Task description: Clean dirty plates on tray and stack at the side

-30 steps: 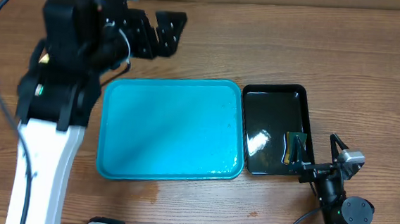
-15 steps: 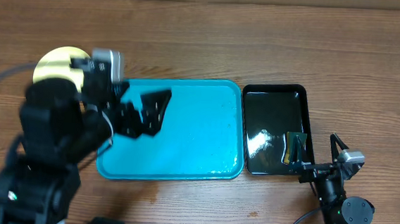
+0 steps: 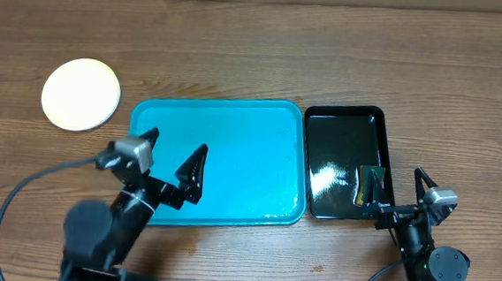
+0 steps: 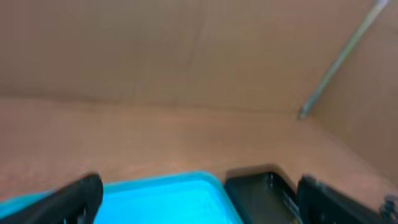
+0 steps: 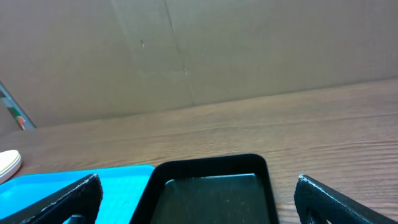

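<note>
The bench [image 3: 328, 57] is matt wood grain. The turquoise tray [image 3: 250, 149] looks like smooth plastic with a soft sheen; the black tray [image 3: 339, 147] is glossy, mirroring light.

Left gripper [image 3: 172, 154] spread wide, hanging over the tray's [image 3: 251, 140] near-left part, arm rising from its near edge. Right gripper [image 3: 396, 188] also spread, right of the tray.
</note>
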Robot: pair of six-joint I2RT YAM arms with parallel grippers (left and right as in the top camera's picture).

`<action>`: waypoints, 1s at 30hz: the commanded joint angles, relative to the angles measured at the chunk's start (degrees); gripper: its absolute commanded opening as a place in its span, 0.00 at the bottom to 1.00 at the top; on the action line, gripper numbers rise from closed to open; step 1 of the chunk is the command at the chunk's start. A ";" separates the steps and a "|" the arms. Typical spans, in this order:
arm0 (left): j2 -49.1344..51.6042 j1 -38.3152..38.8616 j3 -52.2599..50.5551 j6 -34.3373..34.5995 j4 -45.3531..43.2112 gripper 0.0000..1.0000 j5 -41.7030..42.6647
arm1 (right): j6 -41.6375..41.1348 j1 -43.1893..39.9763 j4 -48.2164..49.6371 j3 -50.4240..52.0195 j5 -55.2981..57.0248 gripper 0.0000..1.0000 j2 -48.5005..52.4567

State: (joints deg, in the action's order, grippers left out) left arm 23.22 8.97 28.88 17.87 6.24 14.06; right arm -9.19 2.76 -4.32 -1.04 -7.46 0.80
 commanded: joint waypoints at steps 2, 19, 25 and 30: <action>-6.43 -0.07 -8.98 -0.04 -16.06 1.00 -3.61 | 0.07 0.39 0.31 0.57 0.37 1.00 -0.63; -20.48 -0.07 -20.96 -0.04 -24.76 1.00 -16.37 | 0.07 0.39 0.31 0.57 0.37 1.00 -0.63; -23.06 -0.11 -25.79 0.17 -25.86 1.00 -16.33 | 0.07 0.39 0.31 0.57 0.37 1.00 -0.63; -23.06 -1.14 -28.63 0.15 -25.83 1.00 -15.98 | 0.09 0.39 0.31 0.59 0.37 1.00 -0.63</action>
State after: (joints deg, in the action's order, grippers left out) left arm 1.02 8.71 1.91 17.87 -19.29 -1.17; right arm -9.19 2.79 -4.32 -1.04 -7.44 0.80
